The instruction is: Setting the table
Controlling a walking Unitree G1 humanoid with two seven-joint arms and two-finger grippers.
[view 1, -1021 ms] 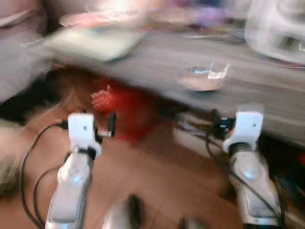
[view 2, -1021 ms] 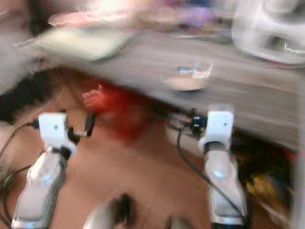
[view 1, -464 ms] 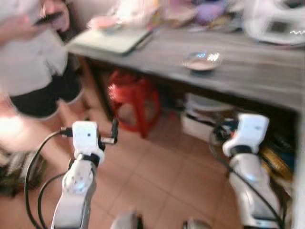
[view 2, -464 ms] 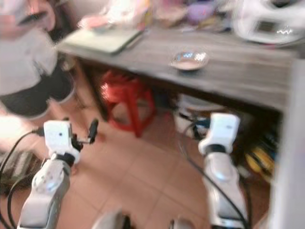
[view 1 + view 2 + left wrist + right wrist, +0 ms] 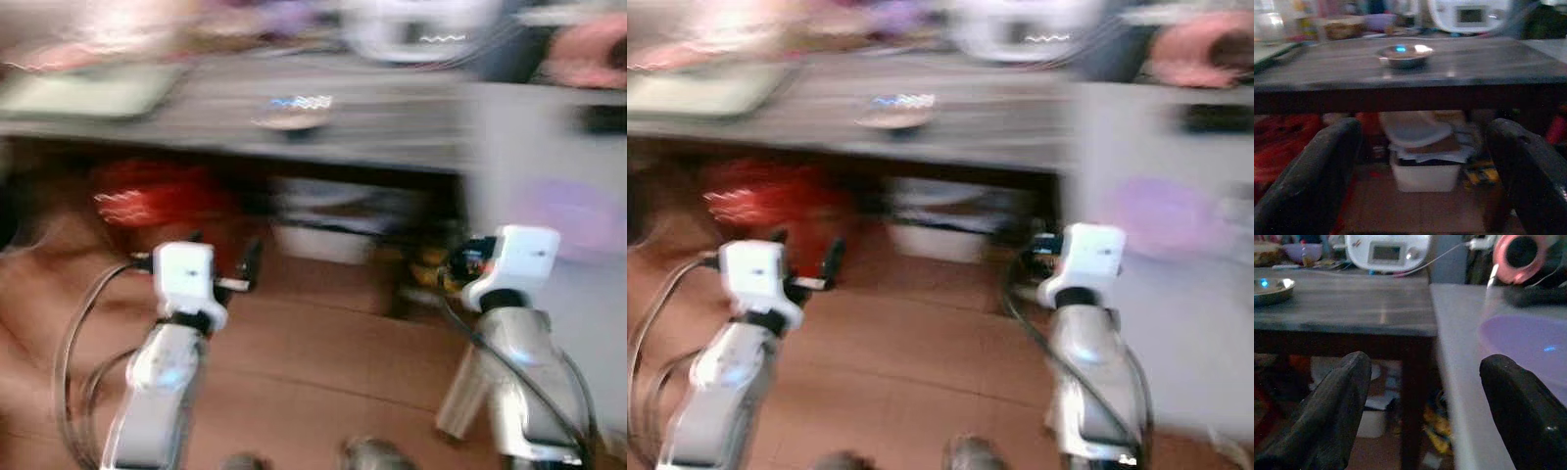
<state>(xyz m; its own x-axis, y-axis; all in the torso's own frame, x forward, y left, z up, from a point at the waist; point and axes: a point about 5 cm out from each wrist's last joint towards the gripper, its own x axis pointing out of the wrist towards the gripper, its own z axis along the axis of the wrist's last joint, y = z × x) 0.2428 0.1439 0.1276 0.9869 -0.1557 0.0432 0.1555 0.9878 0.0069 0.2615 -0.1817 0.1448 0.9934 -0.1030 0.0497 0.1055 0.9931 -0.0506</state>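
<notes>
Both grippers, left gripper (image 5: 1420,161) and right gripper (image 5: 1420,396), hang wide and empty in front of the robot, probably because the metal bowl (image 5: 1404,54) sits out of reach on the dark wooden surface (image 5: 1474,63) ahead.

I saw a dark wooden table (image 5: 1459,66) running across the scene, blurred in the head views. A shallow metal dish (image 5: 1404,55) sat on it near the middle of its top. Farther back on it stood a white appliance (image 5: 1387,252) with a small display, and beside that a purple bowl (image 5: 1302,251) among clutter I could not make out. A flat greenish board (image 5: 93,93) lay towards the table's left end. Just right of the table a pale grey surface (image 5: 1459,328) carried a purple basin (image 5: 1528,340). Under the table, on the reddish tiled floor (image 5: 323,352), rested a white box (image 5: 1425,174) and a red stool (image 5: 147,196).
</notes>
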